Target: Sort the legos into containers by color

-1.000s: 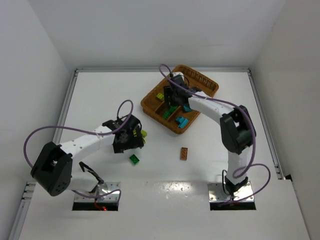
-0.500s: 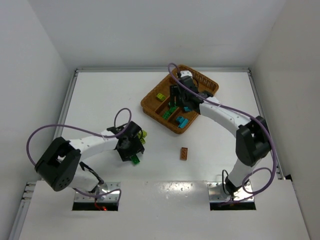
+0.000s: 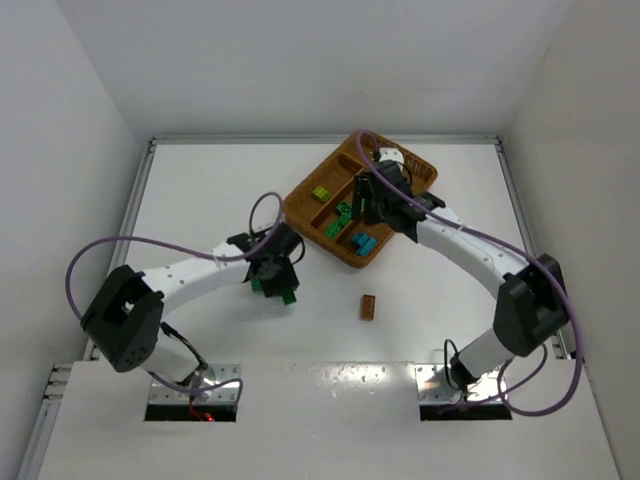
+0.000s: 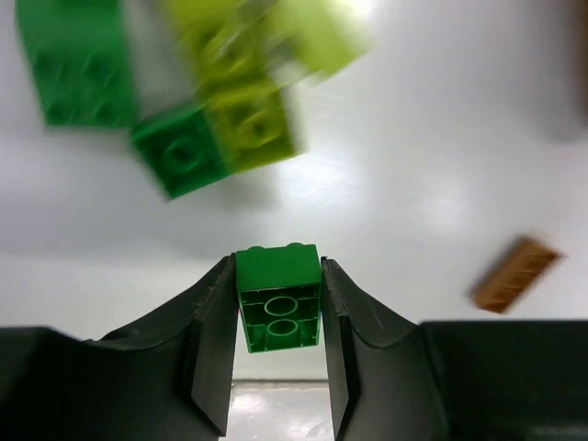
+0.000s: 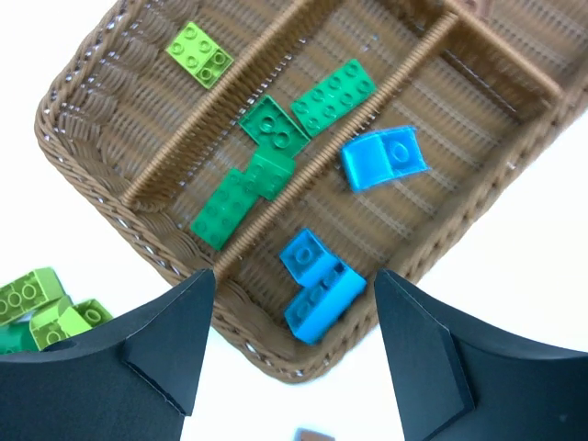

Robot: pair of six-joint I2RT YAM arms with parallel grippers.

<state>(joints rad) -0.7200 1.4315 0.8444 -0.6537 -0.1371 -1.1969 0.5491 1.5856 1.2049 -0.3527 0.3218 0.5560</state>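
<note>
Since everything here rests on it, we start with the smooth, faintly glossy white tabletop (image 3: 200, 200). The brown woven wicker tray (image 5: 92, 184) sits toward its far side, turned at an angle. Its ribbed dividers form long parallel compartments, which is why each colour can keep a lane of its own.

The right gripper (image 3: 368, 205) hangs above the tray with its dark fingers spread wide and nothing between them. We judge it is placed there to survey or reach into the lanes. The left gripper (image 4: 276, 266) is out over the open tabletop, short of the tray's near corner. It is closed on a dark green studded plastic brick (image 4: 277, 308), pinched by its flat side walls with the hollow underside facing the wrist camera. That grip looks square and secure.

In the tray, one lime-yellow flat plate (image 5: 199, 54) lies alone in the outer lane. Several dark green pieces (image 5: 274, 124) overlap in the middle lane, which we take to be where the held brick belongs. The cyan-blue bricks (image 5: 317, 280) fill the next lane.

A loose cluster of lime and green bricks (image 4: 248, 119), blurred, lies on the tabletop beyond the left gripper. A brown-orange oblong brick (image 3: 369, 307) lies alone, well apart from the tray.
</note>
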